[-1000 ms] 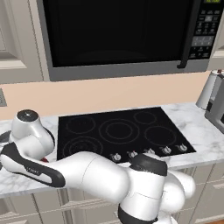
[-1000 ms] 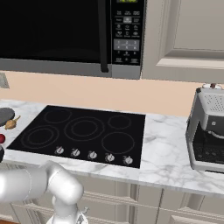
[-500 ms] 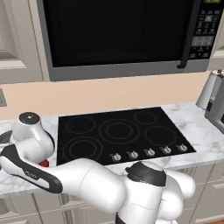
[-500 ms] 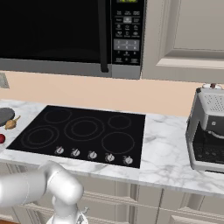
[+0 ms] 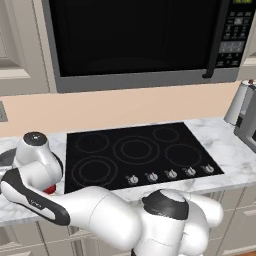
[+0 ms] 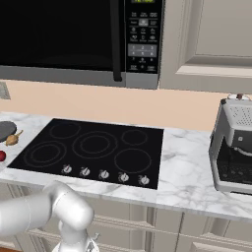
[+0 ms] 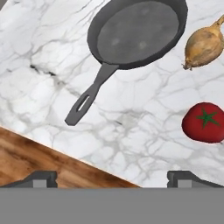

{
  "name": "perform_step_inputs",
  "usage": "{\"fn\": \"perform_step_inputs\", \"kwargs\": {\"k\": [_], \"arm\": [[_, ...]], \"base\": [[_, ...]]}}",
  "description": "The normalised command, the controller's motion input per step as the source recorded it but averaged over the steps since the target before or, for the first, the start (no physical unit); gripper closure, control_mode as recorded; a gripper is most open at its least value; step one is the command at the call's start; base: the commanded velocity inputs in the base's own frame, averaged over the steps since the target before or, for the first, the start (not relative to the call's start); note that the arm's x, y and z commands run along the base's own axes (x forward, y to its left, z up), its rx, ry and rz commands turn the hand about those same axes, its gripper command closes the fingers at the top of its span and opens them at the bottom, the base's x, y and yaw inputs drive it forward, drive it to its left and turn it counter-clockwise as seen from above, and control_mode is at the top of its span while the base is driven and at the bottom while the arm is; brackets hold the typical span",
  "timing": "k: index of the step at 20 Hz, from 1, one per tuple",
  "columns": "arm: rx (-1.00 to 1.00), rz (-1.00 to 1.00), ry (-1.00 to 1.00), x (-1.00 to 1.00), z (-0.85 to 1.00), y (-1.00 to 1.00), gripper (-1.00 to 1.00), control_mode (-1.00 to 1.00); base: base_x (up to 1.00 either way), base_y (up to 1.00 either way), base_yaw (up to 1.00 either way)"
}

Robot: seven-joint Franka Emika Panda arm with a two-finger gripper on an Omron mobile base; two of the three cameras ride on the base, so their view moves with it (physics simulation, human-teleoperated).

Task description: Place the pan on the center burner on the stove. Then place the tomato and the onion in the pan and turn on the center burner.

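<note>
I hold the gripper (image 7: 112, 177) wide apart short of the pan (image 7: 138, 33), near the worktop's (image 7: 39, 70) edge. Risk: its thin handle (image 7: 89, 97) could twist in my grasp, nudging the onion (image 7: 204, 45) or tomato (image 7: 204, 123).

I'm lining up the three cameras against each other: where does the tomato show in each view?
Left base view: the tomato is a red sliver at the left, peeking from behind the white arm, beside the stove.
Right base view: at the far left edge, left of the stove.
Hand view: at the right edge, below the onion.
Shared landmark: the onion lies just beyond the tomato on the marble counter.
</note>
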Motion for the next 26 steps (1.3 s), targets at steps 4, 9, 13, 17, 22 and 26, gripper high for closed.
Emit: {"fn": "perform_step_inputs", "kwargs": {"k": [4, 9, 13, 17, 22, 26], "arm": [[0.00, -0.03, 0.00, 0.13, 0.00, 0.00, -1.00, -1.00], [0.01, -0.04, 0.00, 0.18, 0.00, 0.00, -1.00, -1.00], [0.03, -0.03, 0.03, 0.21, 0.00, 0.02, -1.00, -1.00], [0.01, -0.01, 0.08, 0.17, -0.02, 0.10, -1.00, -1.00], [0.00, -0.01, 0.10, 0.15, -0.08, 0.14, -1.00, -1.00], [0.00, -0.02, 0.10, 0.11, -0.11, 0.21, -1.00, -1.00]], "base": [[0.00, 0.00, 0.00], [0.00, 0.00, 0.00], [0.00, 0.00, 0.00], [0.00, 0.00, 0.00], [0.00, 0.00, 0.00], [0.00, 0.00, 0.00]]}}
